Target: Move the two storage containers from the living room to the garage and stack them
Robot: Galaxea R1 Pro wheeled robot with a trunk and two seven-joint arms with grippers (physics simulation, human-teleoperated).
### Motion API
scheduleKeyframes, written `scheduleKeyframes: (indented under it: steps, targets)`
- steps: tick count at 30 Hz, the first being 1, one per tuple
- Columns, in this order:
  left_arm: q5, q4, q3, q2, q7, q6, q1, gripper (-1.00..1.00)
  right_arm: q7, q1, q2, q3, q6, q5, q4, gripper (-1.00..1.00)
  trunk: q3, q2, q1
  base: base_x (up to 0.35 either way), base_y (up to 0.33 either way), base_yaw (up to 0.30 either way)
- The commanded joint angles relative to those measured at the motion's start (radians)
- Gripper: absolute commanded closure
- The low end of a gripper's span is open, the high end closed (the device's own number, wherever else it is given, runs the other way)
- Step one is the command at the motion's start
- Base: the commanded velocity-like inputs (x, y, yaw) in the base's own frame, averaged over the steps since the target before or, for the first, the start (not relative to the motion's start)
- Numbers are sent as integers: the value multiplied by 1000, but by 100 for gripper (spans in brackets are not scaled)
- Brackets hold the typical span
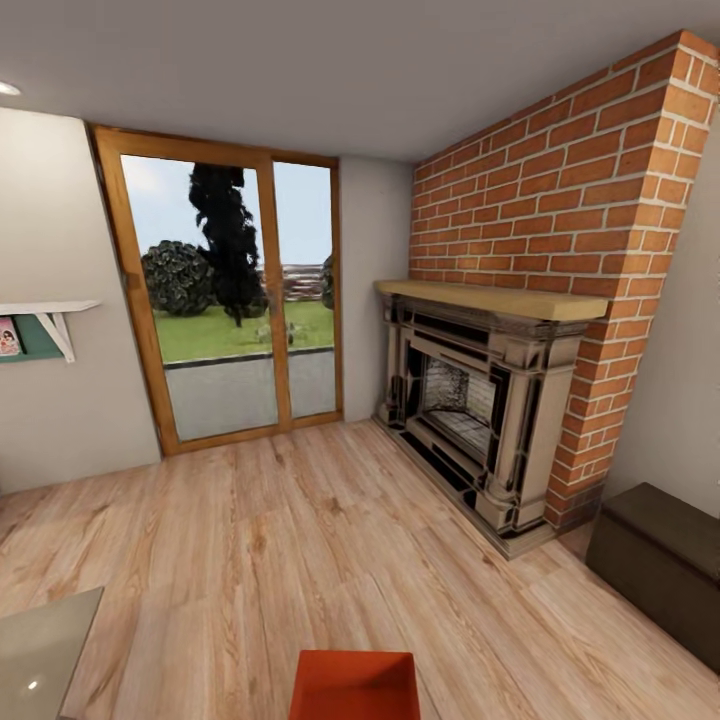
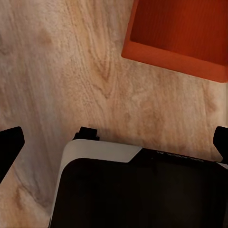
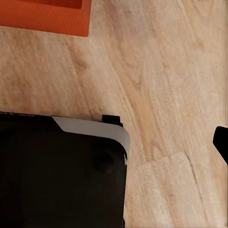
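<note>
Living room w/ light wood plank floor (image 1: pixel 300 540). One orange-red storage container (image 1: pixel 355 685) is sitting on the planks at the near edge of the head view, open top facing up. Left wrist view is showing the container's corner (image 2: pixel 178 35) lying just beyond the robot's black-and-white base (image 2: pixel 137 190). Left gripper (image 2: pixel 114 145): dark fingertips (image 2: pixel 9 145) are standing wide apart, holding nothing. Right gripper: one dark fingertip (image 3: pixel 222 140) is showing, so can't tell its state. Beyond the container, to its right, a red brick fireplace (image 1: pixel 500 400); a dark box (image 1: pixel 665 560) is sitting beside the fireplace. Wood-framed glass doors (image 1: pixel 235 300) are standing left of the fireplace.
</note>
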Motion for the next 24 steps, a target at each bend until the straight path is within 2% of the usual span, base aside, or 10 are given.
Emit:
scheduleKeyframes:
  steps: [1,11,16,24]
  targets:
    - [4,1,2,0,2,-3,-1,-100,-2,-1,0,10,-6,-8,3,-100,-2,-1,0,0,-16,0]
    - [5,1,2,1,2,-3,-1,-100,-3,-1,0,12,-6,-2,3,-100,-2,-1,0,0,2,0]
    - [4,1,2,0,2,-3,-1,-100,-3,-1,-1,10,-6,-6,3,-100,-2,-1,0,0,151,0]
    - [5,1,2,0,2,-3,-1,-100,-3,-1,-1,7,-6,-12,3,-100,-2,-1,0,0,21,0]
